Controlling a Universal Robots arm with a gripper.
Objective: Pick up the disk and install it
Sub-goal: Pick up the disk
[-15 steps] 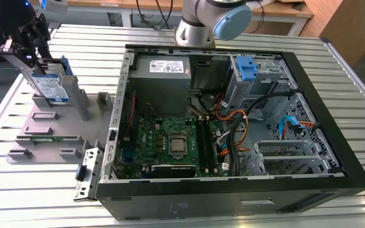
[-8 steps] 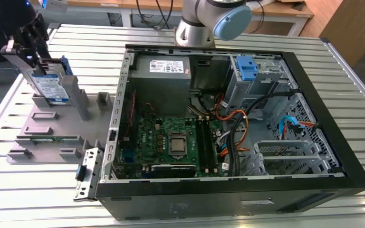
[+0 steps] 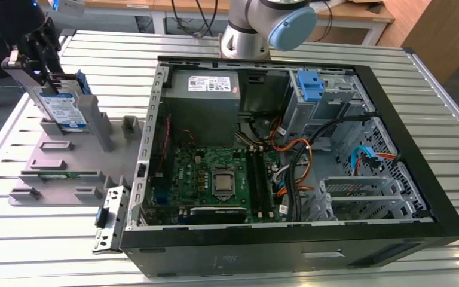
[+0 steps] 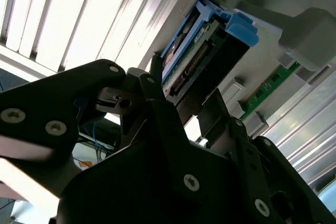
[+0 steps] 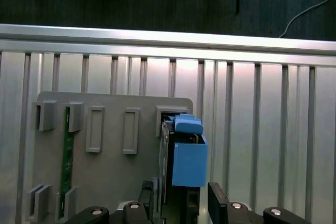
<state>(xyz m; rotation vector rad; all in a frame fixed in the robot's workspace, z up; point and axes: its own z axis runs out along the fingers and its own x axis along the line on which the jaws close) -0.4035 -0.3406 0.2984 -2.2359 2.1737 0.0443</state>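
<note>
my gripper (image 3: 48, 76) sits over the grey holder plate (image 3: 62, 161) on the slatted table (image 3: 22, 239), at the exterior view's left, well apart from the open computer case (image 3: 441, 197).

the disk (image 3: 60, 110) stands on edge in a slot of that plate, label side facing the camera. not lifted yet.

in the first wrist view my jaws are spread, one finger (image 5: 216, 199) on each side of the disk's (image 5: 189, 163) upper edge. slim gaps show on both sides, so i'm straddling it, not pinching.

second wrist view agrees: disk (image 4: 197, 59) lined up between my pads, connector edge toward me.

handling, my read:
- metal body, stiff and fairly dense for its size, so it won't flex
- bare metal faces look slick. blue rails (image 4: 241, 24) are plastic and may give or pop off if squeezed
- exposed connector pins and circuit board are the fragile bits
- best hold: across the two flat faces, near the middle of the upper edge, clear of connector and rail tab
- knocks could hurt it
</note>
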